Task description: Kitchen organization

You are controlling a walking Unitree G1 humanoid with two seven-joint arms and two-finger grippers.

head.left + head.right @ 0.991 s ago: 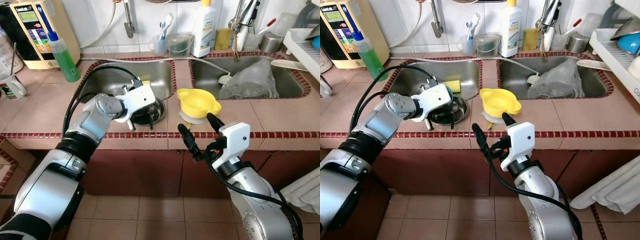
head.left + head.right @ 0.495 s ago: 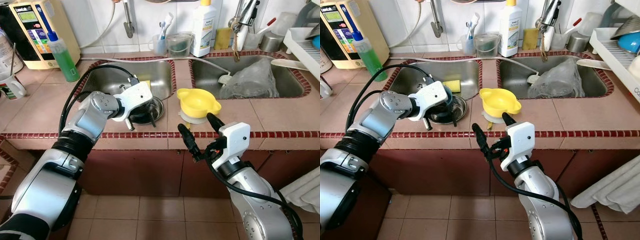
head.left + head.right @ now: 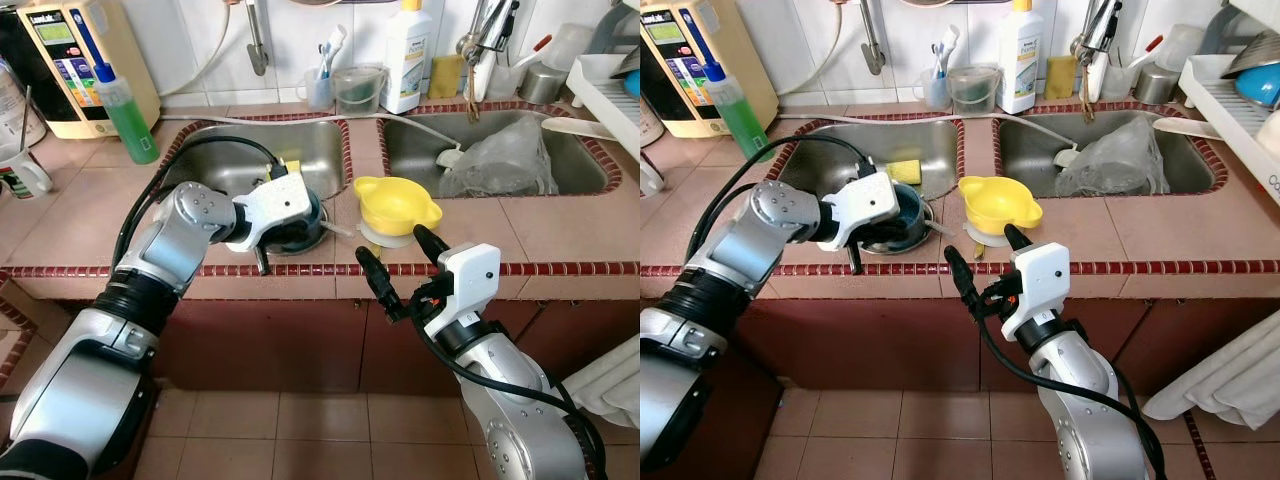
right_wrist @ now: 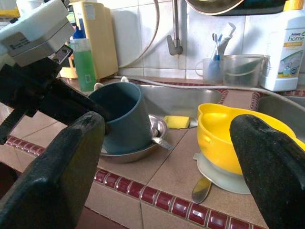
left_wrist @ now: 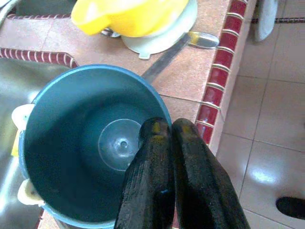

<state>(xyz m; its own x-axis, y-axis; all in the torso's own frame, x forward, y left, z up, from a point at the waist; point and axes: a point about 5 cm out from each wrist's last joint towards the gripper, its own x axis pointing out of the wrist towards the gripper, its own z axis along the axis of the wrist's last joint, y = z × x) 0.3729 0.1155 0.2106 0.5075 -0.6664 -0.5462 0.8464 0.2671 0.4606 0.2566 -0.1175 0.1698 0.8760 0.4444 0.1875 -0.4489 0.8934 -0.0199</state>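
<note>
Now the left gripper (image 5: 164, 143) has clamped its fingers on the near rim of the blue cup (image 3: 890, 212), which has tipped up off the metal plate (image 4: 138, 151); lifting can follow. The right gripper (image 3: 398, 262) waits spread open beside the yellow bowl (image 3: 396, 204).

Teal-blue cup (image 5: 90, 143), yellow bowl (image 3: 397, 204) on a pale plate (image 3: 385, 237) — terracotta-tiled counter (image 3: 520, 235), dark-red edging.

Tiled counter (image 3: 90, 215), yellow bowl (image 3: 396, 203), perhaps a spoon (image 4: 202, 189)
</note>
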